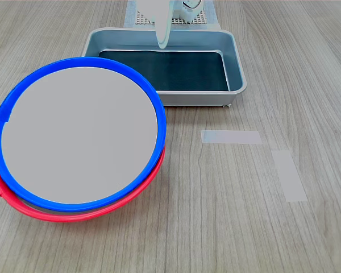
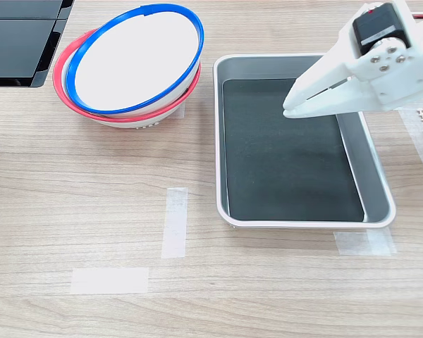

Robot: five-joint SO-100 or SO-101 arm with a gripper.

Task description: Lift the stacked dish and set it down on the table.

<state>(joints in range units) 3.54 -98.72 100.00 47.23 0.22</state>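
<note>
While nothing is yet gripped, two round shallow dishes sit nested at the left in both exterior views, on the wood-grain table (image 1: 227, 227). On top is the stacked dish (image 1: 79, 133), blue-rimmed with a flat pale centre. Beneath it lies the red-rimmed dish (image 1: 74, 213), seen only as a crescent of red along the lower edge. The blue dish rests crooked rather than seated flat, its rim riding higher on one side, likely because it is simply lodged inside the red one. Being round, it has no long axis; its open face points upward, tipped slightly toward the first exterior view's lower edge. That raised edge looks like the easiest place to grasp.

Moving right, pale tape strips (image 1: 231, 137) lie on bare tabletop, probably marking where things belong. The open wood around them seems the natural place to set the dish down.

Further right in the second exterior view stands the metal tray (image 2: 381, 186), rectangular with a dark bottom and nothing in it.

Above the tray's right side hangs the white gripper (image 2: 290, 107), its fingers drawn together to a narrow point aimed toward the dishes, pinching nothing. It is well apart from the blue dish, so the lift has not begun. In the first exterior view only its pale tip shows, above the tray's far edge.
</note>
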